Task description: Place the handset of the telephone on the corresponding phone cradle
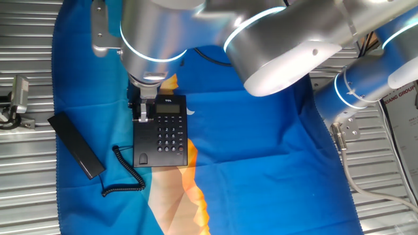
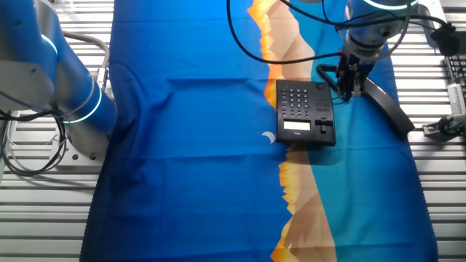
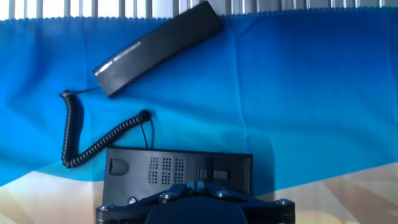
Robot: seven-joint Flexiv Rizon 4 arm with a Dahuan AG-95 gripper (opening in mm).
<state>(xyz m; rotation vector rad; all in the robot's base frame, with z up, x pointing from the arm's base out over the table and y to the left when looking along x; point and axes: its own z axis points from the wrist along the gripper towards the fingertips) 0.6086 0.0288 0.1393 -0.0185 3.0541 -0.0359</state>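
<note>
The handset [image 1: 77, 145] is a long black bar lying on the blue cloth, left of the telephone [image 1: 164, 130] and off it. Its coiled cord [image 1: 124, 173] runs to the phone's near end. The phone cradle [image 1: 142, 142] is the empty strip along the phone's left edge. My gripper [image 1: 142, 111] hovers over the cradle's far end, its fingers together with nothing between them. In the hand view the handset [image 3: 158, 48] lies at an angle beyond the telephone [image 3: 180, 169], and my gripper [image 3: 199, 185] is over the phone's edge. In the other fixed view my gripper [image 2: 348, 84] stands between the telephone [image 2: 304, 110] and the handset [image 2: 386, 105].
A blue cloth [image 1: 261, 150] with an orange and tan pattern covers the slatted metal table [image 1: 26, 189]. The blue base of my arm stands at the table's side. A small metal fixture [image 1: 19, 98] sits beyond the cloth near the handset.
</note>
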